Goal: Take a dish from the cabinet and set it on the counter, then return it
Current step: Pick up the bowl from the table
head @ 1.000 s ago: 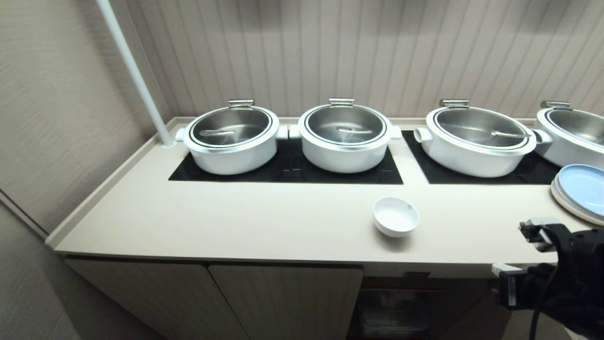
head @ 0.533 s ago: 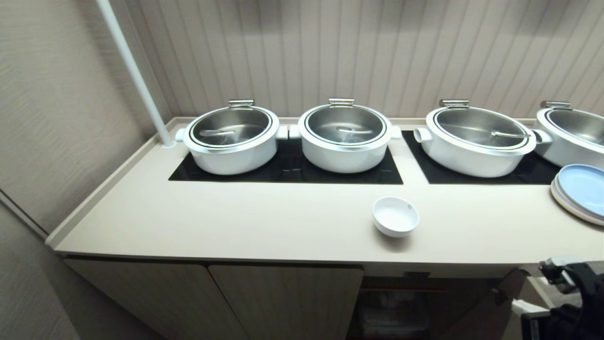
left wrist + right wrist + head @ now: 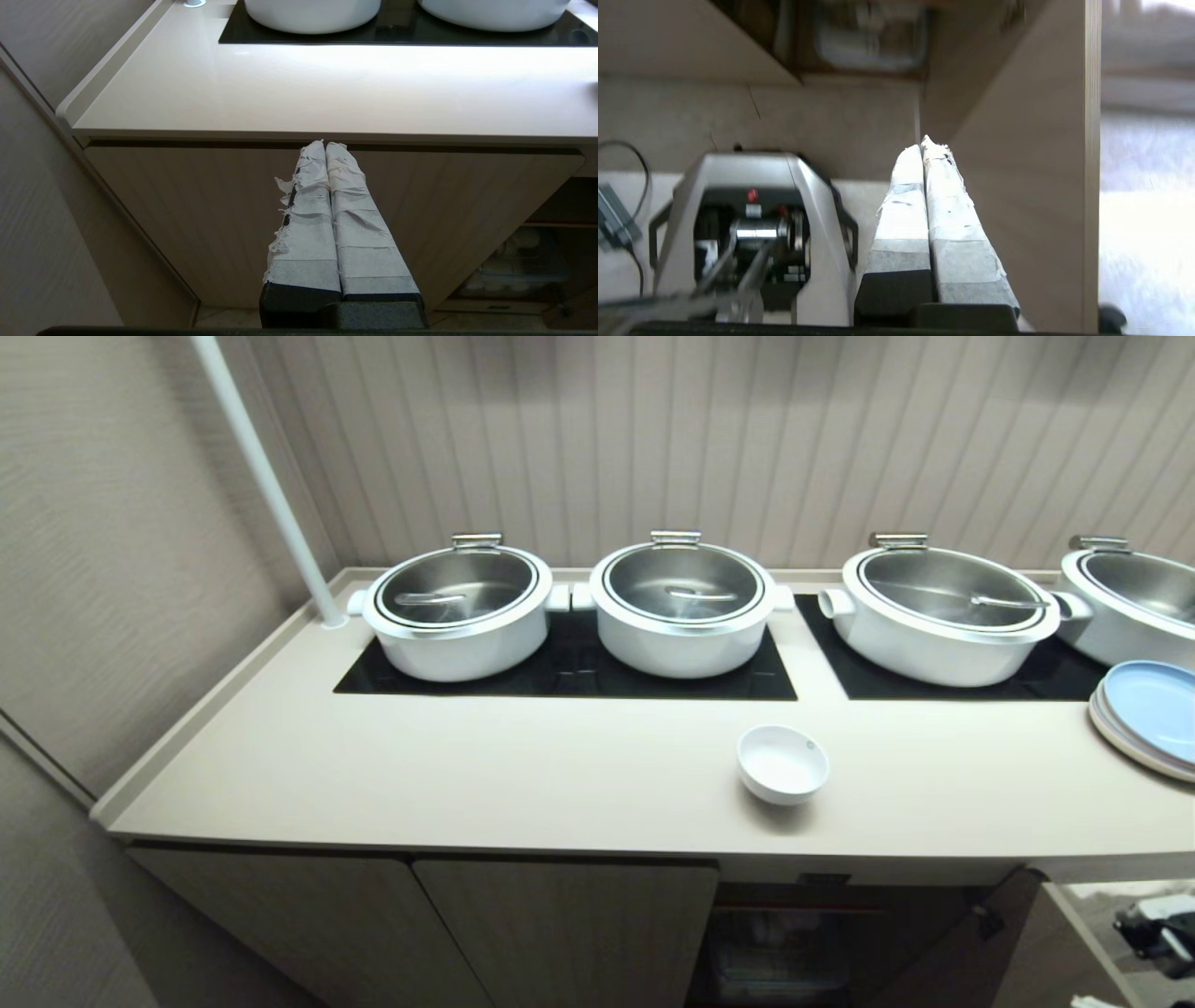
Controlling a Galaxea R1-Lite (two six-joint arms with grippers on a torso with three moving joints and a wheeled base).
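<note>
No brand name or legible writing can be made out; a small dark tag (image 3: 823,878) is seen under the counter's front edge above the open cabinet bay, but its characters cannot be read.

Compared with a second ago, the right arm has been shifted over to the right: it was then seen at about 4 o'clock in the head view, level with the front edge, and only a small part of it is now visible at the lower right corner. The dish, the pots and the plates have not been moved.

The dish (image 3: 782,763) is a small plain white round bowl, set upright and empty on the counter (image 3: 467,775), at roughly 5 o'clock from the second pot (image 3: 681,607) and just in front of the black cooktop panel (image 3: 569,677). It is touched by neither gripper.

The right gripper (image 3: 927,145) is held low beside the open cabinet door (image 3: 1017,163), its taped fingers pressed together with nothing between them. The left gripper (image 3: 324,145) is parked before the closed cabinet (image 3: 187,210) front, its fingers likewise closed on nothing. Blue plates (image 3: 1148,714) are stacked at 3 o'clock from the dish.
</note>
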